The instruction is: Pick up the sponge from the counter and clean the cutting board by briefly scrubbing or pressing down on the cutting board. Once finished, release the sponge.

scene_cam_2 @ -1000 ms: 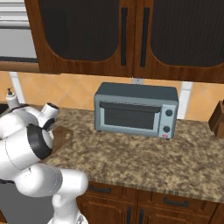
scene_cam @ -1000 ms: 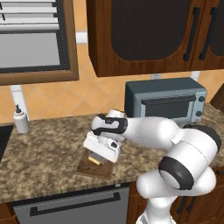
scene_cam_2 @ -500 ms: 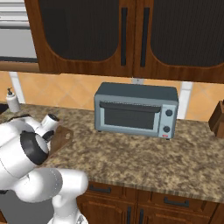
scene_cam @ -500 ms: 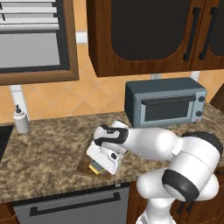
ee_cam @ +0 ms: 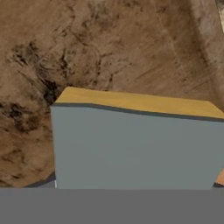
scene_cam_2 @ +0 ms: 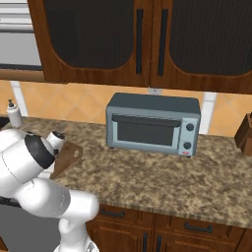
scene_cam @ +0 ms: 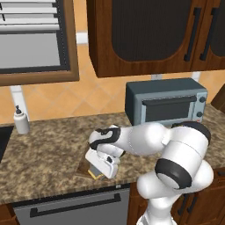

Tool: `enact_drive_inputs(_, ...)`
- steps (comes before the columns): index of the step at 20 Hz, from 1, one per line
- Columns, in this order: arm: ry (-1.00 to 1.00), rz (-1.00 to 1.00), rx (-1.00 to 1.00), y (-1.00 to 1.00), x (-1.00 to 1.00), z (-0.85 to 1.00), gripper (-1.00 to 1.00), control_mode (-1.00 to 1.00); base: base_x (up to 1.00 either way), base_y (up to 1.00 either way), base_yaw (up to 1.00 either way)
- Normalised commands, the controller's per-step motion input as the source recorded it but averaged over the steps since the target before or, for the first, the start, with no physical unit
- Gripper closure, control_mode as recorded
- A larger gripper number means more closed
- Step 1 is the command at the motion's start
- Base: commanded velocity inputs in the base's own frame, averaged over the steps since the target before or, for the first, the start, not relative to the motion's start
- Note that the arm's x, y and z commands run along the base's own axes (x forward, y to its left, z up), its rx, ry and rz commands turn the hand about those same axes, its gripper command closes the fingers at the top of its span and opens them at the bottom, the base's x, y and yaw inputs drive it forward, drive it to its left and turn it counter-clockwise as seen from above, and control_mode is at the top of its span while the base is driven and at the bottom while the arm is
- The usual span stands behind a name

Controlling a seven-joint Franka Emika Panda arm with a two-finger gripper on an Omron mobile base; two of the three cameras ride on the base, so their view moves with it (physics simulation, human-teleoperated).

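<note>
The sponge [ee_cam: 135,144] sits right in front of the hand camera, its grey-blue face toward me and its yellow layer along the far edge, close over the stained dark wood of the cutting board [ee_cam: 109,48]. In the left base view my gripper [scene_cam: 102,169] points down at the front part of the cutting board [scene_cam: 82,167], shut on the sponge [scene_cam: 94,174], whose yellow shows beneath the hand. The fingertips are hidden by the sponge. The board's clipped end [scene_cam_2: 68,153] shows beside my arm on the speckled counter [scene_cam_2: 162,172].
A grey toaster oven [scene_cam: 165,102] stands at the back of the counter, right of the board. A white soap bottle [scene_cam: 20,121] is at the back left. A knife block [scene_cam_2: 244,134] sits at the far right. The counter's front edge lies just below the hand.
The hand has come down and toward the counter's front edge with the sponge, from above the board's middle to low over its near part.
</note>
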Motion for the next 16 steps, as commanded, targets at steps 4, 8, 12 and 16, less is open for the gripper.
enact_drive_inputs(4, 0.0, -0.02, 0.0, -0.07, 0.28, -0.36, 1.0, -1.0, 0.0, 0.0, 0.0)
enact_drive_inputs(8, -0.04, -0.06, 0.0, -0.06, 0.44, -0.36, 1.0, -1.0, 0.0, 0.0, 0.0)
enact_drive_inputs(12, -0.05, -0.12, -0.01, -0.21, 0.66, -0.45, 1.0, -1.0, 0.0, 0.0, 0.0)
enact_drive_inputs(16, -0.12, -0.16, 0.0, -0.35, 0.6, -0.27, 1.0, -1.0, 0.0, 0.0, 0.0)
